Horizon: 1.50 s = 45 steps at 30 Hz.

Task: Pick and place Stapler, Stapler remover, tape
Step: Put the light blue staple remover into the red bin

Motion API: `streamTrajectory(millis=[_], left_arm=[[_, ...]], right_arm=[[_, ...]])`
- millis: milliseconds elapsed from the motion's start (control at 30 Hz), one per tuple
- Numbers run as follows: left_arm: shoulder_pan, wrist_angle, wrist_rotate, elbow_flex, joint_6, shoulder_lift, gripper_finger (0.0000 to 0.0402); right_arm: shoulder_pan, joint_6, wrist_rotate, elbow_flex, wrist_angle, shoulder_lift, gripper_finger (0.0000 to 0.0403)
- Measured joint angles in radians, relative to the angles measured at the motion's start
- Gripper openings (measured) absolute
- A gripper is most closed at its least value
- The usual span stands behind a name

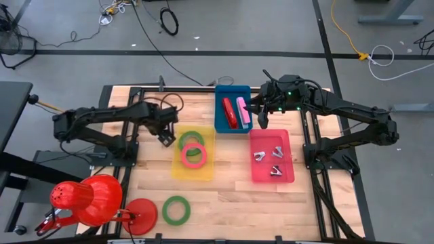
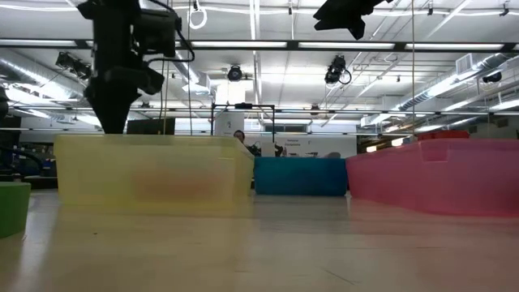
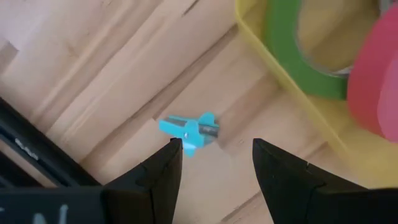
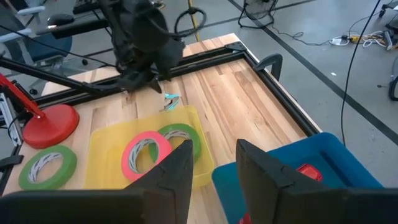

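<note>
A light-blue staple remover (image 3: 189, 132) lies on the bare wood just outside the yellow tray (image 1: 175, 169); it also shows in the right wrist view (image 4: 169, 101). My left gripper (image 3: 217, 146) hangs open above it, by the tray's far left corner (image 1: 165, 140), touching nothing. The yellow tray holds a green tape roll (image 1: 191, 139) and a pink tape roll (image 1: 194, 155). The blue tray (image 1: 220, 125) holds a red stapler (image 1: 229, 112) and a pink stapler (image 1: 243, 112). My right gripper (image 1: 260, 115) is open and empty above the blue tray's right edge.
A pink tray (image 1: 288, 173) at the right holds several staple removers (image 1: 269, 156). Another green tape roll (image 1: 176, 210) lies on the wood near the front edge, beside a red lamp (image 1: 91, 200) with a round base (image 1: 141, 217). Black frame rails border the table.
</note>
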Motion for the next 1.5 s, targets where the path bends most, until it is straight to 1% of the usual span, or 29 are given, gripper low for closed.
streamTrajectory(millis=[133,233,433,533,667,767,833,933,1133,1333,1500], left_arm=[[0.052,-0.035,0.013,0.036,0.004,0.079,0.0199],[0.095,-0.076,0.010,0.054,-0.028,0.127,0.0199],[0.177,-0.100,0.008,0.069,-0.062,0.187,0.0199],[0.215,-0.138,0.007,0.069,-0.145,0.204,0.0199],[0.257,-0.149,0.005,0.069,-0.270,0.210,0.0199],[0.279,-0.155,0.037,0.069,-0.321,0.210,0.0199],[0.287,-0.163,0.082,0.069,-0.343,0.210,0.0199],[0.288,-0.161,0.112,0.069,-0.378,0.210,0.0199],[0.261,-0.169,0.044,0.069,-0.544,0.210,0.0199],[0.260,-0.161,0.058,0.062,-0.586,0.209,0.0199],[0.271,-0.112,0.078,-0.002,-0.610,0.208,0.0199]], right_arm=[[0.000,0.000,0.000,0.000,0.002,0.000,0.0121],[0.000,0.000,0.000,0.000,0.004,0.000,0.0121],[0.000,0.000,0.000,0.000,0.005,0.000,0.0121],[0.000,0.000,0.000,0.000,0.005,0.000,0.0121],[0.000,-0.001,0.000,0.000,0.005,0.000,0.0121],[0.000,-0.003,0.000,0.000,0.006,0.000,0.0121],[0.000,-0.003,0.000,0.000,0.006,0.000,0.0121],[0.000,-0.004,0.000,0.000,0.006,0.000,0.0121],[0.000,-0.006,0.000,0.000,0.006,0.000,0.0121],[0.000,-0.026,0.000,0.000,0.006,0.000,0.0121],[0.000,-0.026,0.000,0.000,0.007,0.000,0.0121]])
